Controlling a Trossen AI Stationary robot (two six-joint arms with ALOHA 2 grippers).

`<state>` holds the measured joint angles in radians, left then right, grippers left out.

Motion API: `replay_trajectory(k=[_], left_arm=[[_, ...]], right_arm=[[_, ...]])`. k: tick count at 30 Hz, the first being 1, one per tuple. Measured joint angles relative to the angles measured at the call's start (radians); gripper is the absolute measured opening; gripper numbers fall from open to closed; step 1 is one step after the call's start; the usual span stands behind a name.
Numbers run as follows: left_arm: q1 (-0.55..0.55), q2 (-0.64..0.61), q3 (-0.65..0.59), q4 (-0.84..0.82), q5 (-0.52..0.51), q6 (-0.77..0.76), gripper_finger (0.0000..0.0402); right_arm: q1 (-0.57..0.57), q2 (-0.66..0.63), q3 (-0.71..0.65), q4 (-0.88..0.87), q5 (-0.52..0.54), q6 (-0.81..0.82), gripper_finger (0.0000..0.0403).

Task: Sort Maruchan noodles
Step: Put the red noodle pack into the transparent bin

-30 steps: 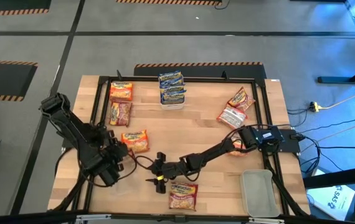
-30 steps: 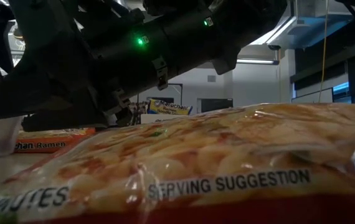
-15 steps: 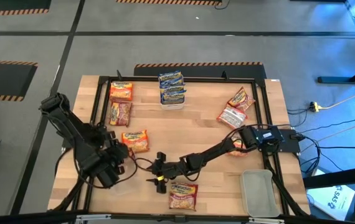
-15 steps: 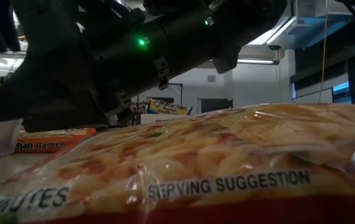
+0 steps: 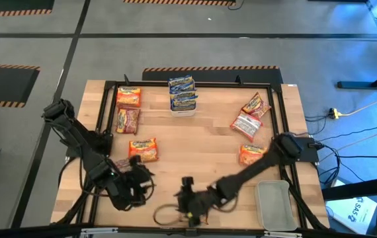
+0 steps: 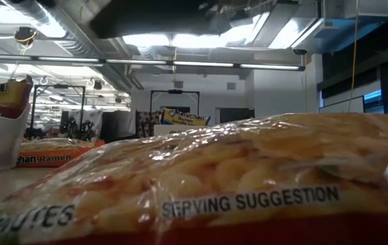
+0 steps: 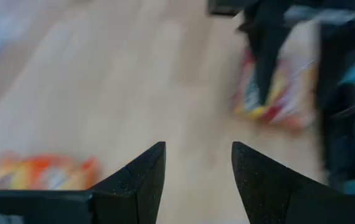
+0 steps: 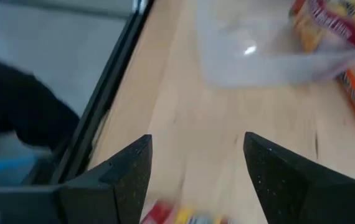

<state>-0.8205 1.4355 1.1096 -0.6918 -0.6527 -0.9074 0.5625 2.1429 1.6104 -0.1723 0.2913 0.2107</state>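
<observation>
Wooden table (image 5: 208, 142) carries scattered Maruchan noodles (image 5: 143, 149), their long axes varied, bare boards mid-table. Near its front edge, left gripper (image 7: 195, 163) and right gripper (image 8: 196, 168) gape, empty.

Two dark, jointed arms are seen from above, each built of black segments with bulkier housings at the joints, and black cables are looped beside the lower links. The left claw (image 7: 193, 177) is formed of two matte black wedge-shaped fingers with a finely grained surface, and the right claw (image 8: 196, 168) is made of matching broad black fingers
</observation>
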Motion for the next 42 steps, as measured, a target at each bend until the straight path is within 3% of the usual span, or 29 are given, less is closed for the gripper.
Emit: replay_trajectory(k=[8,14,17,21,25,28,33,42], left_arm=[[0.069,0.159,-0.008,0.397,0.105,0.194,0.0177],[0.14,0.283,-0.008,0.464,0.249,0.163,0.0177],[0.175,0.318,-0.009,0.477,0.278,0.126,0.0177],[0.231,0.361,-0.009,0.533,0.336,0.083,0.0178],[0.291,0.411,-0.009,0.665,0.462,0.107,0.0199],[0.332,0.442,-0.009,0.742,0.549,0.13,0.0224],[0.379,0.464,-0.009,0.756,0.566,0.179,0.0254],[0.415,0.555,-0.009,0.842,0.617,0.18,0.0253]], right_arm=[[0.187,-0.014,-0.001,-0.225,0.203,0.171,0.0237],[0.32,-0.014,-0.002,-0.51,0.472,0.46,0.0237],[0.376,-0.014,-0.018,-0.593,0.553,0.639,0.0237],[0.428,-0.014,-0.105,-0.522,0.611,0.801,0.0237],[0.433,-0.014,-0.243,-0.252,0.628,0.829,0.0237],[0.422,-0.013,-0.328,0.009,0.604,0.73,0.0237],[0.384,-0.013,-0.422,0.333,0.513,0.507,0.0237],[0.318,-0.01,-0.46,0.404,0.403,0.336,0.0237]])
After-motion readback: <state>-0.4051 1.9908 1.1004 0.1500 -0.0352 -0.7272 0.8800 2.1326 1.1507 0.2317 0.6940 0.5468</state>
